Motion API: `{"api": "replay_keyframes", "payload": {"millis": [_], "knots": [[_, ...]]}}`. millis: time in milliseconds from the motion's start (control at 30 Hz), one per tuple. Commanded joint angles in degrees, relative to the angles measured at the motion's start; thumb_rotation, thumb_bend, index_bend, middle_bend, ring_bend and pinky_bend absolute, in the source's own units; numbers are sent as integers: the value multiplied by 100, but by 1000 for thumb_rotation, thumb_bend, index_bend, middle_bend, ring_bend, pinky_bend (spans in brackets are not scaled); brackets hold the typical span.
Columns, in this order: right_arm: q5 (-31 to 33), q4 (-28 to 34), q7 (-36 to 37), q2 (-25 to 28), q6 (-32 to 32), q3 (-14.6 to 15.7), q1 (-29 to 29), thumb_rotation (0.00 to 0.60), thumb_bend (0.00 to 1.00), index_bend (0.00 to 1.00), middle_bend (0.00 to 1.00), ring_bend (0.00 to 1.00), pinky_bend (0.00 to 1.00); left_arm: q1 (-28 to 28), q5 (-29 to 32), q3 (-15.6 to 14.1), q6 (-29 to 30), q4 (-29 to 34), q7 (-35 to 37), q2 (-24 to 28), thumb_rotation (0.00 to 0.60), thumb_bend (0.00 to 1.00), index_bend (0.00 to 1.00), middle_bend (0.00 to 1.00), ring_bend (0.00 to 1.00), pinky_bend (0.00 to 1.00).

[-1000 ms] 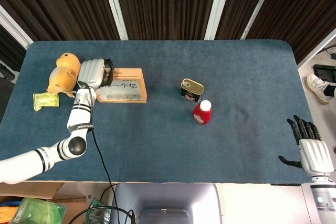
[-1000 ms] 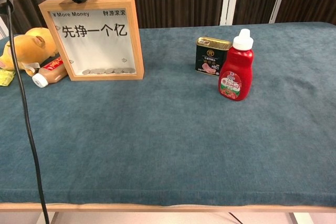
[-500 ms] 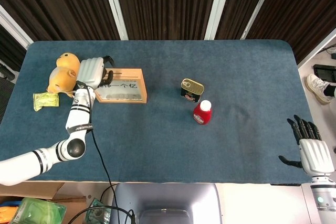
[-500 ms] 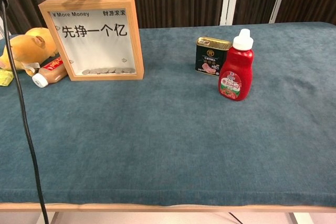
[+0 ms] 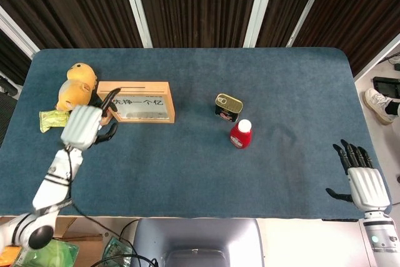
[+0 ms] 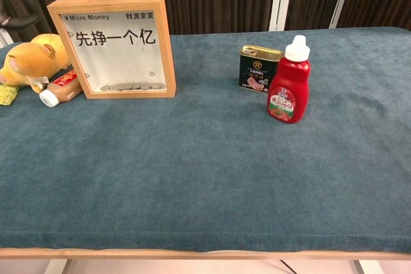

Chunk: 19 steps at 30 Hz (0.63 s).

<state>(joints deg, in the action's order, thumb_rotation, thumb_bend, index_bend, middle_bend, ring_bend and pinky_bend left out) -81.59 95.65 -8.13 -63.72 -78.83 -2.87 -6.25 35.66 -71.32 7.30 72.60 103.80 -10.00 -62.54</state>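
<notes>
Inside the wooden frame (image 6: 110, 46), coins (image 6: 131, 86) line the bottom edge.

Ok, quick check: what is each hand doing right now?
Left hand: open, holding nothing, beside the wooden frame.
Right hand: open, empty, fingers spread at the table edge.

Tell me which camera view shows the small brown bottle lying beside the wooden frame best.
The chest view. There the small brown bottle lies on its side in full sight, white cap toward the camera, between the yellow plush toy and the wooden frame. In the head view the left hand covers that spot, so the bottle cannot be made out.
</notes>
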Motion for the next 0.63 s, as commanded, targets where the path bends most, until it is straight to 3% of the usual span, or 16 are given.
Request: {"api": "replay_keyframes", "payload": {"millis": [33,100,200,333,633], "knots": [[-70,31,-172,-82,-2,58,-5,600,156,0,0,0,33,-1824,-1822,-1583,1484,-427,1015,282,600,370,0,0,0,64],[-135,57,-272,-132,-28,94,1,600,156,0,0,0,34,-2332,-1891,-1702,1971,-1063,868,-144,600,371,0,0,0,42],[-201,72,-376,-196,-81,113,9,600,156,0,0,0,34,-2826,-1664,-1553,2460,-1656,899,-666,600,369,0,0,0,27],[-319,92,-472,-267,-187,165,53,600,156,0,0,0,38,-2869,-1928,-1496,2574,-1806,1396,-550,600,365,0,0,0,19],[-261,37,-576,-293,-221,153,89,600,156,0,0,0,38,-2855,-2158,-1376,2365,-1921,1564,-478,600,366,0,0,0,19]]}}
